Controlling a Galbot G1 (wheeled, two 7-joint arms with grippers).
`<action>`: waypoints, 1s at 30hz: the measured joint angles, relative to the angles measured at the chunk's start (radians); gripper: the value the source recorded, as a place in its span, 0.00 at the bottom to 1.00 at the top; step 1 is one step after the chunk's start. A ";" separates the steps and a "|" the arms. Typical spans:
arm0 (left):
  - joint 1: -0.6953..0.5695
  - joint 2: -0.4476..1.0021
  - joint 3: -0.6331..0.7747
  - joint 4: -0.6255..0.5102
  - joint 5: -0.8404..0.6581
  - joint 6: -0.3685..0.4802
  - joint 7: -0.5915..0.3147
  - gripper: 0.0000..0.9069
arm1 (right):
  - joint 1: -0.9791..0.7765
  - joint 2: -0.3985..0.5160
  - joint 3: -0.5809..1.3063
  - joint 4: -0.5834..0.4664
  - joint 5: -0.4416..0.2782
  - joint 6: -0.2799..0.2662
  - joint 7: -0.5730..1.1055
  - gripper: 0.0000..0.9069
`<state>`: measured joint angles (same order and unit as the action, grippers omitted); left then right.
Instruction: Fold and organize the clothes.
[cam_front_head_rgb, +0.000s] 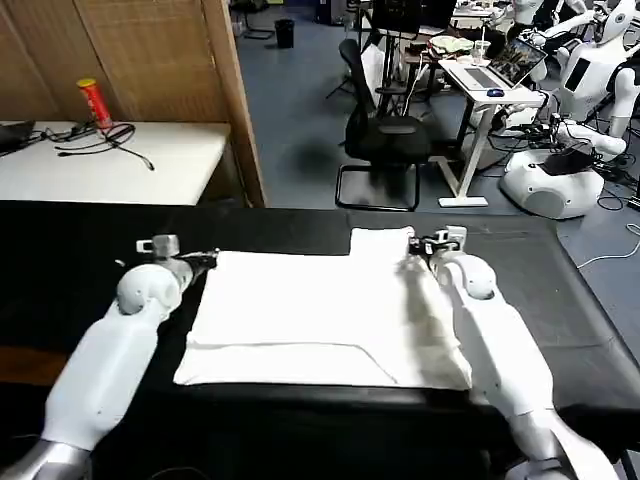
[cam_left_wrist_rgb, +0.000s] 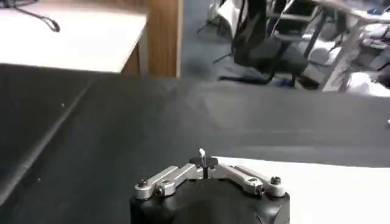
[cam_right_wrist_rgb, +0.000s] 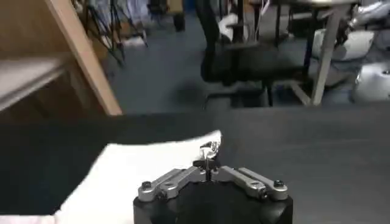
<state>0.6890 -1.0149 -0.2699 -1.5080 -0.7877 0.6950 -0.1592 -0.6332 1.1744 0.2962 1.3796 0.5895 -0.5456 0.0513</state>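
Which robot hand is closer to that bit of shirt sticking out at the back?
The right gripper. It sits beside the T-shirt's raised flap at the far edge. The left gripper is at the opposite far corner.

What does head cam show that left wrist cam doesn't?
Head view alone: the whole folded white T-shirt, the right hand at its far right corner, the red can on the white side table. Left wrist view alone: a close look at the left hand, closed at the shirt's far left edge. Both: the black table, the office chair.
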 joint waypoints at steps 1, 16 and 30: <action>0.008 0.005 -0.003 -0.019 -0.003 0.002 -0.002 0.00 | -0.015 -0.010 -0.001 0.024 0.000 0.000 0.000 0.00; 0.224 0.131 -0.096 -0.276 0.013 0.004 -0.007 0.00 | -0.219 -0.157 0.028 0.328 -0.008 -0.102 0.025 0.00; 0.417 0.201 -0.151 -0.413 0.026 0.018 -0.015 0.00 | -0.392 -0.291 0.048 0.558 0.015 -0.191 0.080 0.00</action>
<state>1.1055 -0.8137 -0.4209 -1.9206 -0.7616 0.7132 -0.1743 -1.0255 0.8833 0.3441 1.9378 0.6040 -0.7367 0.1311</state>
